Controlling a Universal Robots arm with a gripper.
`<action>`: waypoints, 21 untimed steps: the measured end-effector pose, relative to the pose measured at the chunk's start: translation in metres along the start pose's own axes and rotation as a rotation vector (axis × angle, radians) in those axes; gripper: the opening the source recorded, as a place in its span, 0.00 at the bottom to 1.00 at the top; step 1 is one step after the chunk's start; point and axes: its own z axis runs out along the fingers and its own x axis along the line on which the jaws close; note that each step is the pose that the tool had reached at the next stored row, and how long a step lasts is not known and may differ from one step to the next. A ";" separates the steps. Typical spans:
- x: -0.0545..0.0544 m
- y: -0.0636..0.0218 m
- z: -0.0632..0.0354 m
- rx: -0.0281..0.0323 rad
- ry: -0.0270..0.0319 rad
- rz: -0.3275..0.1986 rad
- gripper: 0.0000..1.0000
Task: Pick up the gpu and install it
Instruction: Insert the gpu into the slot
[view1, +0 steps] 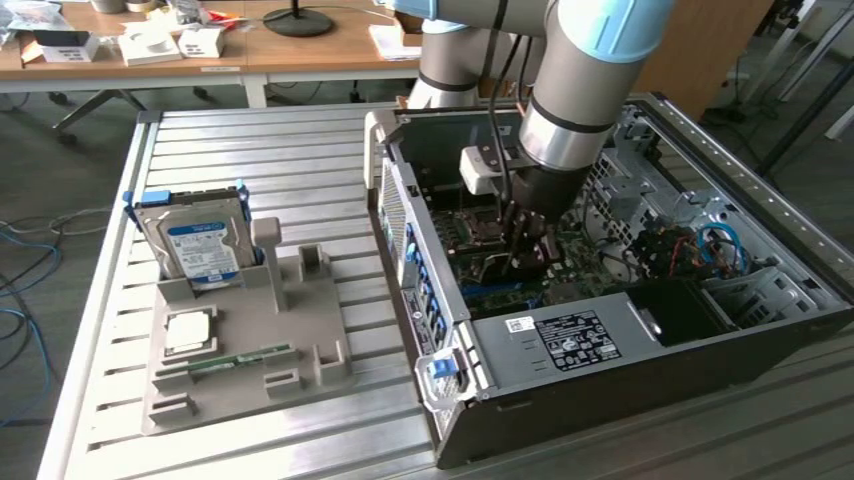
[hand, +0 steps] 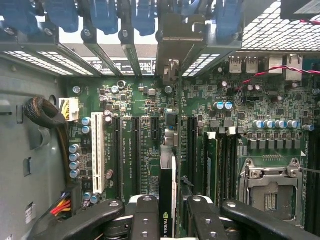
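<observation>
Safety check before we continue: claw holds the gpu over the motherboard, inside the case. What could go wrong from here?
1. Misalignment: the gpu, edge-on in the claw, sits among close parallel slots; a small offset could land it on a slot wall.
2. Snag: its grey bracket end is near the blue-latched rear frame and may catch.
3. Capacitors near the slots could get knocked.

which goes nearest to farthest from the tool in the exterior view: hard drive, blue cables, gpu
1. gpu: gripped in the tool, inside the case.
2. blue cables: in the case, exterior view's right.
3. hard drive: upright in the grey holder, exterior view's left.
</observation>
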 end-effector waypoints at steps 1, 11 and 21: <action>0.000 0.0000 0.0000 -0.0001 0.0000 -0.003 0.26; 0.000 -0.0010 0.0000 -0.0001 0.0000 -0.004 0.26; -0.001 -0.0027 0.0001 -0.0002 0.0000 -0.005 0.26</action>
